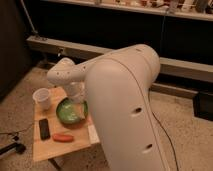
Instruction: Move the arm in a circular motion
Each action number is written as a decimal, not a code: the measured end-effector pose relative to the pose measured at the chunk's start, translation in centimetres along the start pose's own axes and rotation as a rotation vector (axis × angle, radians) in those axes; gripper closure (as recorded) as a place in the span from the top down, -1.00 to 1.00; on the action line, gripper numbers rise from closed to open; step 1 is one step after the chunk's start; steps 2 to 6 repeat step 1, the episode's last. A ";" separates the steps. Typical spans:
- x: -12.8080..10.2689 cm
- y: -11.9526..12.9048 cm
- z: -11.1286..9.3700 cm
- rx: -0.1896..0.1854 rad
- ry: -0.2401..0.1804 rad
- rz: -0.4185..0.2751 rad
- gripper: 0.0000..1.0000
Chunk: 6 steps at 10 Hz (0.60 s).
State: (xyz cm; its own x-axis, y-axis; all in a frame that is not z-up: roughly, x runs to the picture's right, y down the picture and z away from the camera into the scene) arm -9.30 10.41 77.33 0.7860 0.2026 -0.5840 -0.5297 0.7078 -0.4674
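My white arm (pixel 125 105) fills the middle of the camera view, its thick link in the foreground. It bends at a rounded joint (pixel 62 72) and reaches down toward a small wooden table (pixel 50 147). The gripper (pixel 75 101) hangs just above the far rim of a green bowl (pixel 67 115), partly hidden by the arm.
A white cup (pixel 42 97) stands at the table's back left corner. A black flat device (pixel 44 128) and an orange-red carrot-like object (pixel 63 137) lie in front of the bowl. A dark wall with a long ledge (pixel 180 67) runs behind. Speckled floor surrounds the table.
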 end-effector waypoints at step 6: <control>0.0 -0.3 0.0 0.003 -0.001 0.007 0.30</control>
